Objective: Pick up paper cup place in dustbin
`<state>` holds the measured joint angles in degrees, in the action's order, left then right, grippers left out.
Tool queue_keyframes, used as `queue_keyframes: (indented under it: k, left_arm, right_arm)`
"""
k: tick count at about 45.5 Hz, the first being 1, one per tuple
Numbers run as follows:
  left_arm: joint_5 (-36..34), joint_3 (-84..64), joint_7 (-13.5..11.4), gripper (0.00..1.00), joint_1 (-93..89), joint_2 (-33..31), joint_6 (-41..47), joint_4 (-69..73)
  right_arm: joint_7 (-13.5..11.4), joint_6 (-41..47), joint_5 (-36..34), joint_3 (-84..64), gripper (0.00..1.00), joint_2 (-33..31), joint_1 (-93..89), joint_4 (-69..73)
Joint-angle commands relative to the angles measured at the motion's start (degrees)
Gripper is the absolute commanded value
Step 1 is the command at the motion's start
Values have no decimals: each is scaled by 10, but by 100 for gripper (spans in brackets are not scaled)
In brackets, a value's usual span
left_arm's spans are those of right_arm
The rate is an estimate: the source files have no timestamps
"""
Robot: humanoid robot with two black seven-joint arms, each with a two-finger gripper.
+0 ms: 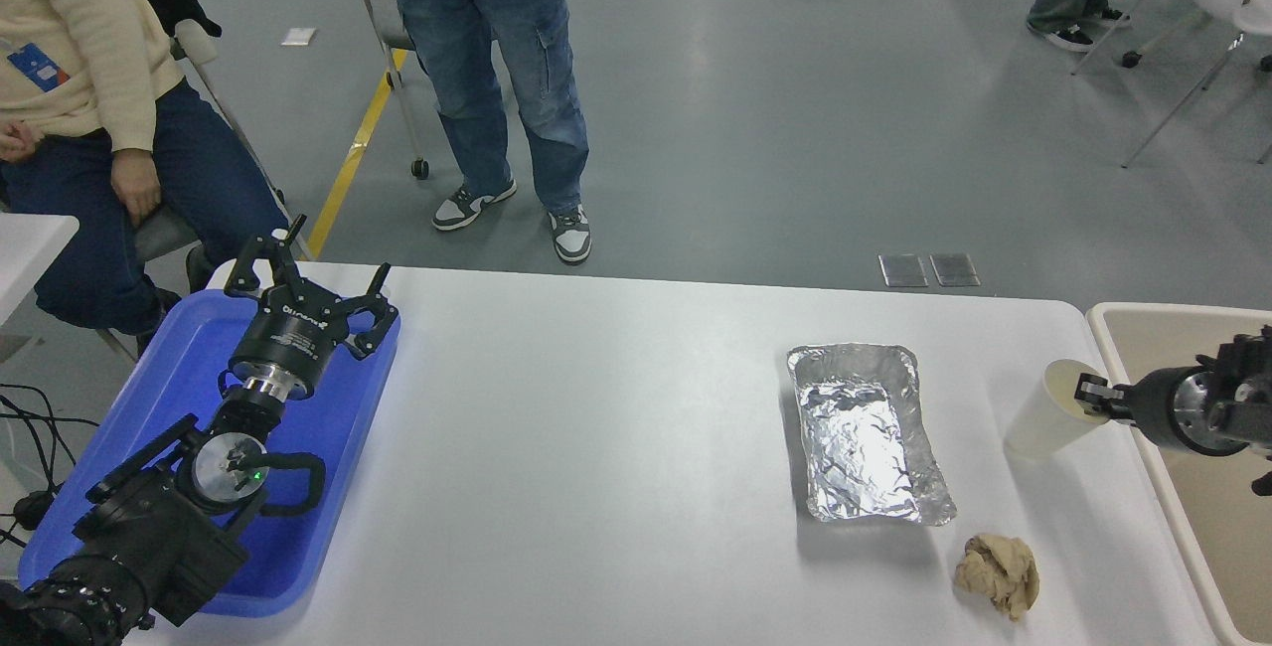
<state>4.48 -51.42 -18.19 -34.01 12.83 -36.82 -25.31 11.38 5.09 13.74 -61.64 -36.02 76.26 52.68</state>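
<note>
The cream-white paper cup (1051, 409) is held by its rim in my right gripper (1091, 395), tilted, at the table's right side just left of the dustbin. The gripper is shut on the cup's rim; its arm comes in from the right edge over the bin. The beige dustbin (1153, 447) with its pale rim stands off the table's right edge, partly cut off by the picture. My left gripper (303, 280) is parked open over the blue tray at the lower left.
A silver foil tray (865, 432) lies right of the table's middle. A crumpled tan paper wad (999, 574) lies near the front right. A blue plastic tray (179, 398) sits at the left. People stand and sit beyond the far edge.
</note>
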Motion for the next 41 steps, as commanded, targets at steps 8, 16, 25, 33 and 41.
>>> queue_keyframes:
  k: [8, 16, 25, 33, 41]
  left_arm:
    - [0, 0, 0, 100, 1, 0, 0, 0]
    - [0, 0, 0, 100, 1, 0, 0, 0]
    - [0, 0, 0, 100, 0, 0, 0, 0]
    - [0, 0, 0, 100, 1, 0, 0, 0]
    - [0, 0, 0, 100, 1, 0, 0, 0]
  right_arm:
    - [0, 96, 33, -81, 0, -70, 219, 132]
    - [0, 153, 32, -146, 0, -86, 363, 186]
    - [0, 195, 29, -228, 0, -85, 521, 237]
    - [0, 231, 28, -272, 0, -82, 610, 262]
    - [0, 239, 25, -318, 0, -78, 685, 288]
